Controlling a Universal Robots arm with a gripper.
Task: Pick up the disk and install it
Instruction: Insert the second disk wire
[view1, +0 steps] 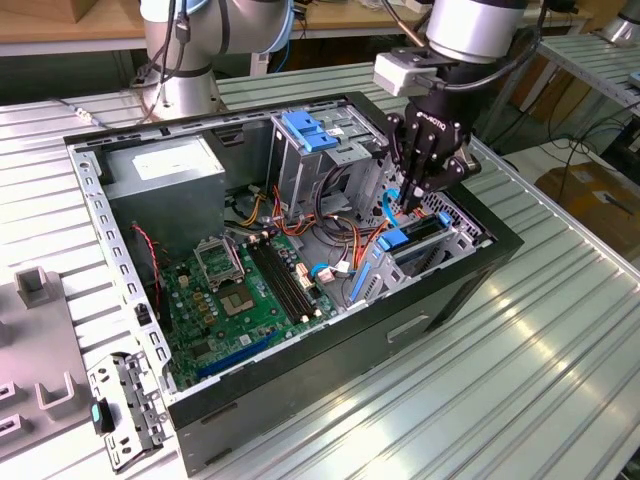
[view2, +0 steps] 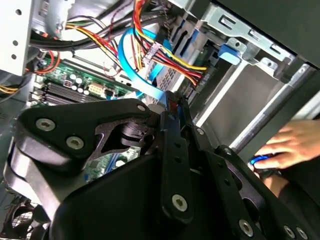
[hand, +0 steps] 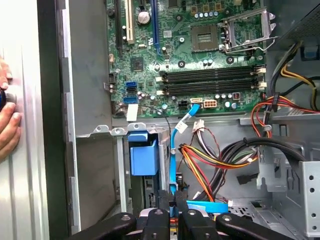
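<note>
The disk (view1: 418, 238) stands on edge in the drive cage at the exterior view's right end of the open computer case (view1: 300, 375). Its dark edge and blue carrier frame show at the top of the slot. My gripper (view1: 415, 200) hangs straight down just above that slot, fingers closed on a blue flat cable. In the first wrist view the fingertips (hand: 159, 216) point into the bay beside a blue plastic carrier end (hand: 144, 154). In the second wrist view the fingers (view2: 172, 117) hold the blue flat cable (view2: 131, 65).
Bundles of orange, yellow and black wires (hand: 215, 160) crowd the space beside the bay. The motherboard (view1: 250, 290), a grey power supply (view1: 165, 170) and a second cage with a blue latch (view1: 308, 130) fill the case. A person's hand (hand: 7, 122) rests outside the case wall.
</note>
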